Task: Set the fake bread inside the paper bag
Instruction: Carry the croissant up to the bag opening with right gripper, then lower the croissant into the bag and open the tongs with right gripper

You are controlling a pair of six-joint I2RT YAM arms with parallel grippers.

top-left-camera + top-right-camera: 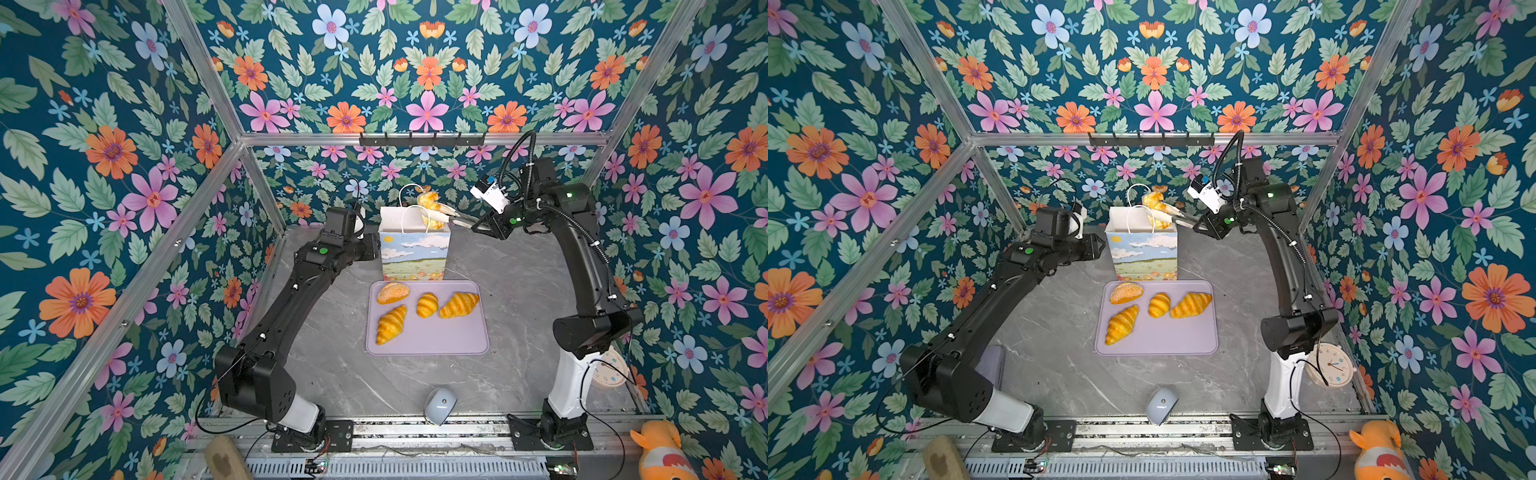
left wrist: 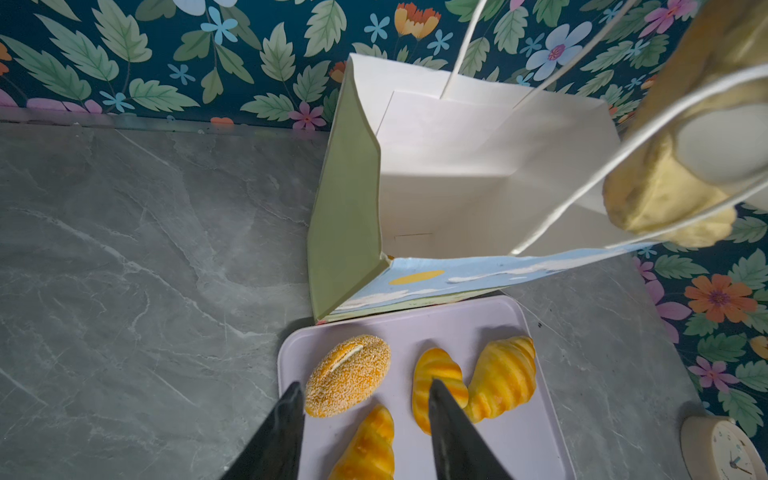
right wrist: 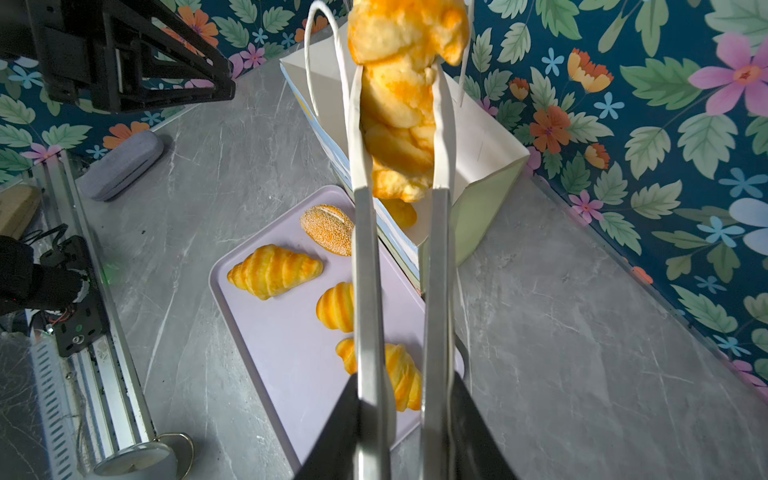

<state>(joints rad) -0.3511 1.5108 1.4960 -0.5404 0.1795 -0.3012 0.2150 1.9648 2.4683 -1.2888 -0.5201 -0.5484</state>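
The paper bag [image 1: 413, 253] [image 1: 1144, 253] stands upright and open at the back of the table, its white inside showing in the left wrist view [image 2: 457, 166]. My right gripper [image 1: 478, 224] [image 3: 399, 382] is shut on metal tongs [image 3: 361, 291]. The tongs pinch a croissant of fake bread [image 1: 430, 203] [image 3: 399, 104] over the bag's right rim, among the cord handles. My left gripper [image 1: 374, 251] [image 2: 365, 386] is open and empty beside the bag's left wall. A seeded bun [image 1: 392, 292], a roll [image 1: 427, 304] and two croissants [image 1: 459, 304] [image 1: 390, 324] lie on the lilac tray [image 1: 436, 340].
A pale computer mouse [image 1: 439, 405] lies near the front rail. A round clock [image 1: 1331, 365] stands by the right arm's base. A grey case [image 3: 120, 164] lies at the left wall. A tan block [image 1: 224, 457] and an orange plush toy [image 1: 660, 453] sit at the front corners.
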